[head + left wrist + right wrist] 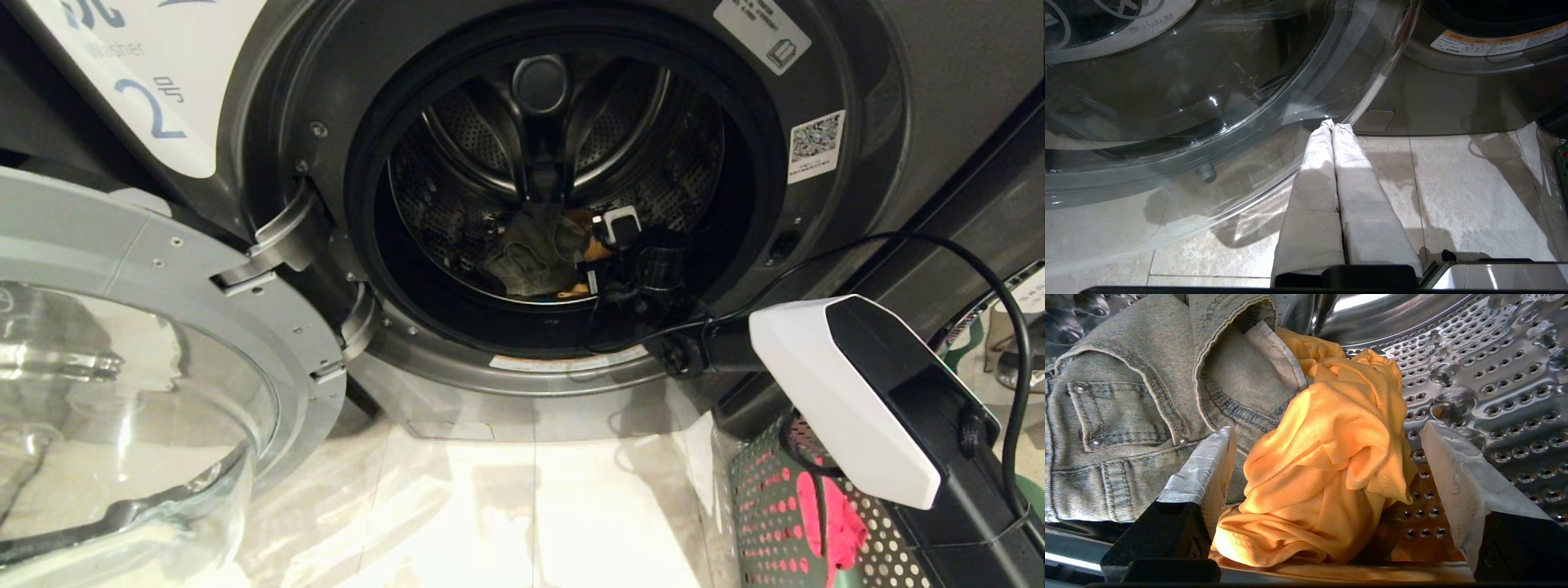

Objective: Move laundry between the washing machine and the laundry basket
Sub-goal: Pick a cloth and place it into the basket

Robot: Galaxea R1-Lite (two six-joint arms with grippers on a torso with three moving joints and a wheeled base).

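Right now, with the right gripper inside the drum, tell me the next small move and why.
Probably ease the right gripper a little further in, then close on the orange-yellow garment. Its fingers stand open on either side of that bunched cloth, which lies on the drum beside the grey denim garment, with nothing gripped yet.
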